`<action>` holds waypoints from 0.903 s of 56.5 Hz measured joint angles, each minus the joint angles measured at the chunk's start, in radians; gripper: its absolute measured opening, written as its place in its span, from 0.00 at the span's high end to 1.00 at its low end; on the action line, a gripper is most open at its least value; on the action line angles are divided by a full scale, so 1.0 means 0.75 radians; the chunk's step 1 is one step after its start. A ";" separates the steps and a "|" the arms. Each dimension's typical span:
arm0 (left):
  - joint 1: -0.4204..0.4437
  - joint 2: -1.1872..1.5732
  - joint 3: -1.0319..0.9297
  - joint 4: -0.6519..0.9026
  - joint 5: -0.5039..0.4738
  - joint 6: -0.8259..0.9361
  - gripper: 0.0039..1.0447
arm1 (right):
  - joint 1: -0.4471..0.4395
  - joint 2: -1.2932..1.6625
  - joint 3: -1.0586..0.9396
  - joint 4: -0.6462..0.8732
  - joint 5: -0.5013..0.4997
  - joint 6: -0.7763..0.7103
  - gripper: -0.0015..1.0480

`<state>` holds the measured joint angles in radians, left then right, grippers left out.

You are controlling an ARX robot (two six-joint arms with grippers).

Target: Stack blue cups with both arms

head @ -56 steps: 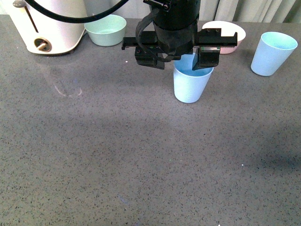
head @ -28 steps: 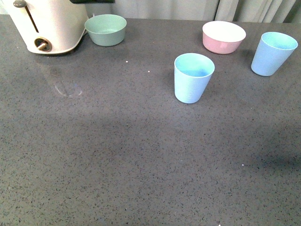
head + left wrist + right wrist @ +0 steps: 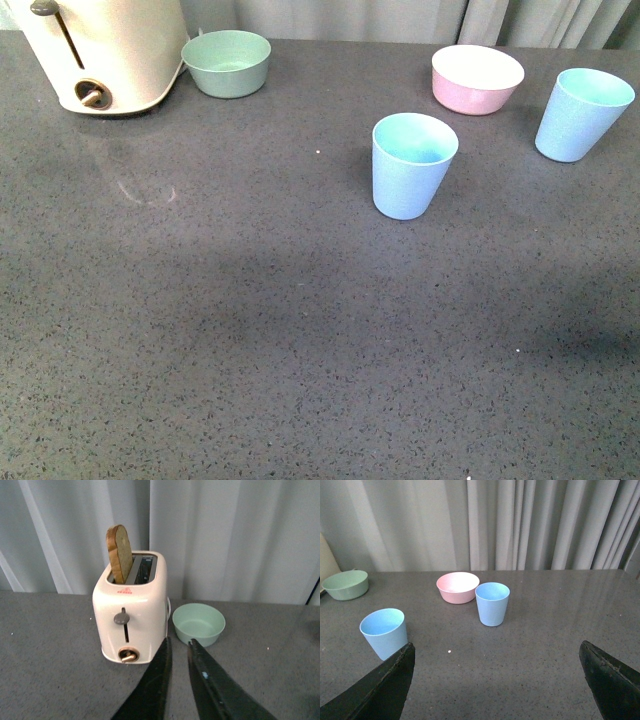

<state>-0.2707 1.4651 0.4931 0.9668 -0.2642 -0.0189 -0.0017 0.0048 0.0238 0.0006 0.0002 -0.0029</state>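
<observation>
Two blue cups upright on the grey desk [image 3: 250, 330], well apart, not stacked. Near cup [image 3: 414, 165] mid-desk; far cup [image 3: 583, 114] at the right edge. Pink bowl [image 3: 477, 78] behind and between them. Green bowl [image 3: 226, 62] back left, just beside the toaster [image 3: 100, 50]; bread slice [image 3: 119, 554] stands in its slot. Left end effector [image 3: 179, 642]: fingers nearly together, gripping nothing. Right end effector [image 3: 496, 647]: spread wide, empty.
</observation>
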 joint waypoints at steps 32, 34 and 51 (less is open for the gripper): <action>0.207 -0.520 -0.457 -0.071 0.204 0.011 0.99 | 0.000 0.000 0.000 0.000 0.000 0.000 0.09; 0.217 -0.559 -0.476 -0.091 0.214 0.011 0.99 | 0.000 0.000 0.000 0.000 0.000 0.000 0.09; 0.354 -0.798 -0.608 -0.200 0.344 0.012 0.99 | 0.000 0.000 0.000 0.000 0.000 0.000 0.09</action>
<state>-0.0051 0.8665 0.0372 0.8169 -0.0063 -0.0101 -0.0017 0.0048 0.0238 0.0006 0.0002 -0.0029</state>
